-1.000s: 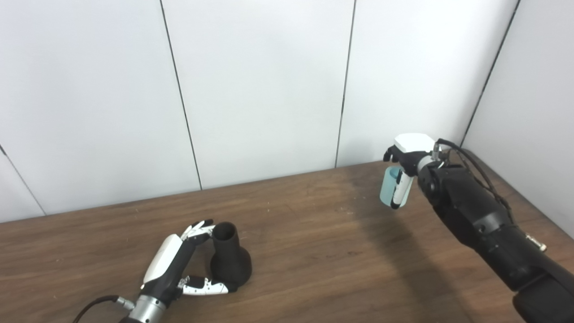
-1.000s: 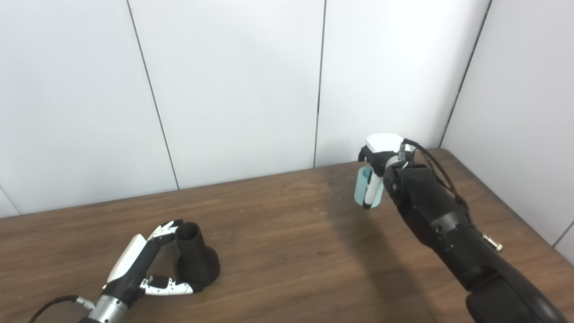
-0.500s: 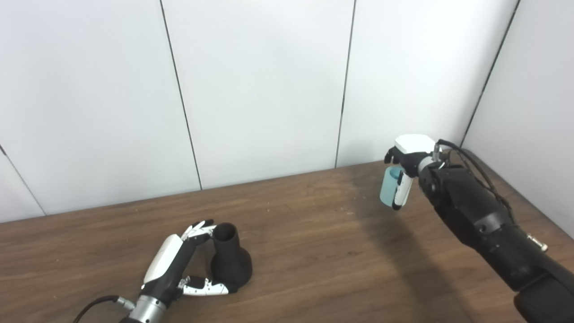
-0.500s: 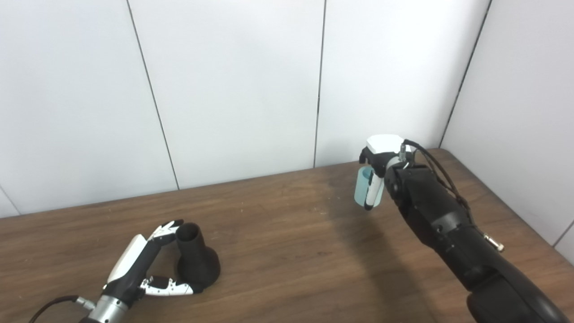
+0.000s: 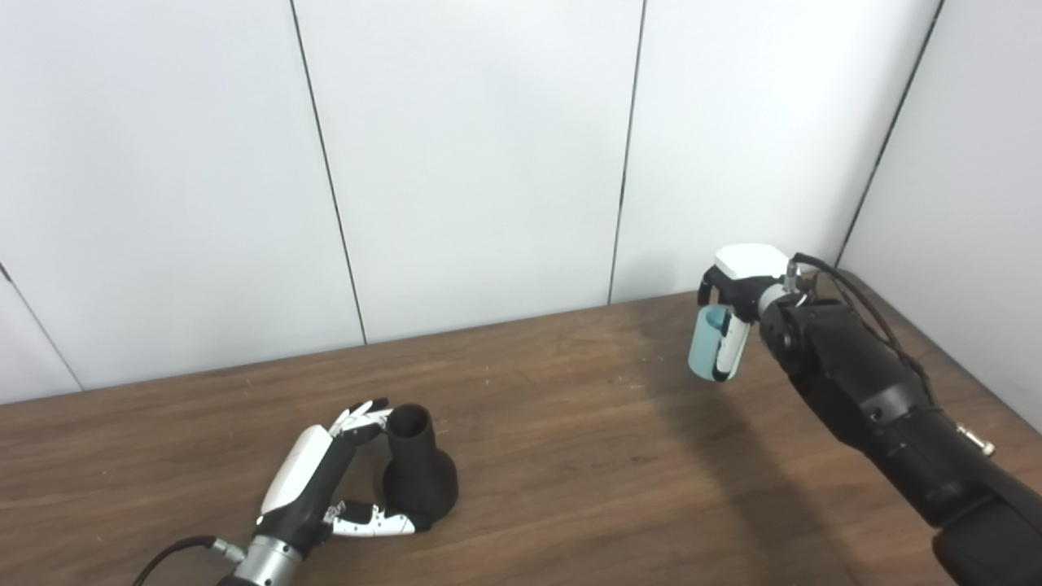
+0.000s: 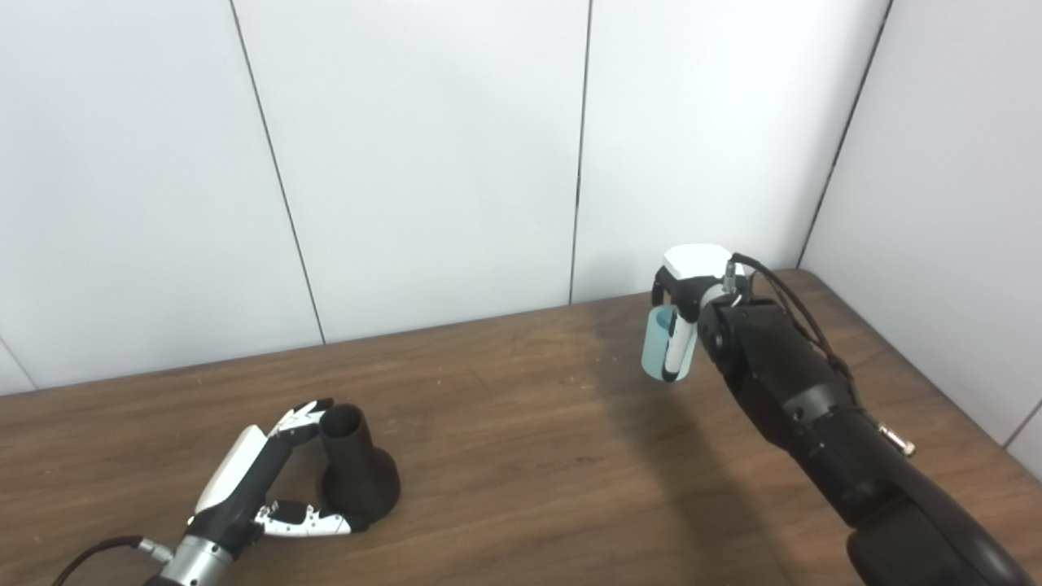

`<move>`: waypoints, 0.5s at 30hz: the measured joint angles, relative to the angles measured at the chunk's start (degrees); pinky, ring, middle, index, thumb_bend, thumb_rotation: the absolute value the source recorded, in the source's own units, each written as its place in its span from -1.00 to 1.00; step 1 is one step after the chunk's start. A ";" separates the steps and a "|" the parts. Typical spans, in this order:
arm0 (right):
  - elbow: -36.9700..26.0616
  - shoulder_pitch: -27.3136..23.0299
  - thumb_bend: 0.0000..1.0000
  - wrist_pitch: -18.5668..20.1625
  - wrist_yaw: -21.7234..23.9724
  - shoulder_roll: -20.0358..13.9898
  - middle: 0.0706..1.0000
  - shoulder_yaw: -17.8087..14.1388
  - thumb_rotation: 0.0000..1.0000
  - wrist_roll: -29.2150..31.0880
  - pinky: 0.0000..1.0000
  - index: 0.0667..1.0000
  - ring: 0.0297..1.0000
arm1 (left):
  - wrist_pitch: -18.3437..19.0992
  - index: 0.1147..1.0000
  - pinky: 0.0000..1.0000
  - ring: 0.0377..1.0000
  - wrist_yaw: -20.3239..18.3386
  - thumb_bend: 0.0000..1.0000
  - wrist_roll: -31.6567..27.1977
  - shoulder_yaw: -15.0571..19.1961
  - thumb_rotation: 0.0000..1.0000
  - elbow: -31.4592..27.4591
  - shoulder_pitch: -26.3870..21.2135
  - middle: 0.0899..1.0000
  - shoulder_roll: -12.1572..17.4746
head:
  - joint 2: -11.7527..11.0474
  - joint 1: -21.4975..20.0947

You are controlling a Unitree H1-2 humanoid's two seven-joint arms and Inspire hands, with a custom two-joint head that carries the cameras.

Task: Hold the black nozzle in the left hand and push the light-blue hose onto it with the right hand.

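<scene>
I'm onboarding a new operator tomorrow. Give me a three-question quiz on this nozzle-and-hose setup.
1. True or false: the light-blue hose lies flat on the table.
2. Which hand holds the hose? A) left hand B) right hand
3. Fill in: the black nozzle stands with its wide end ____.

Key: 1. False; it is held in the air. 2. B. 3. Down, on the table, with the left hand's fingers around it.

No legible txt, labels or nos. anywhere.
</scene>
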 measured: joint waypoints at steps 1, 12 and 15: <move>0.00 0.00 0.15 0.01 -0.05 0.00 -0.14 0.00 -1.00 0.00 -0.67 0.31 -0.55 | 0.02 -0.17 1.00 0.87 0.00 0.04 0.00 0.00 -0.85 0.00 0.00 0.55 0.00 | 0.00 0.00; -0.01 0.00 0.08 -0.18 -1.90 -0.01 -0.13 0.03 -1.00 -0.03 -0.61 -0.06 -0.49 | 0.07 -0.17 1.00 0.87 -0.07 0.04 0.00 0.00 -0.85 0.00 0.01 0.56 0.00 | 0.26 0.09; -0.01 0.00 0.06 -0.38 -2.57 -0.03 -0.28 0.14 -1.00 -0.18 -0.63 -0.07 -0.50 | 0.09 -0.17 1.00 0.87 -0.10 0.04 0.00 0.00 -0.85 -0.01 0.01 0.56 0.00 | 0.26 0.09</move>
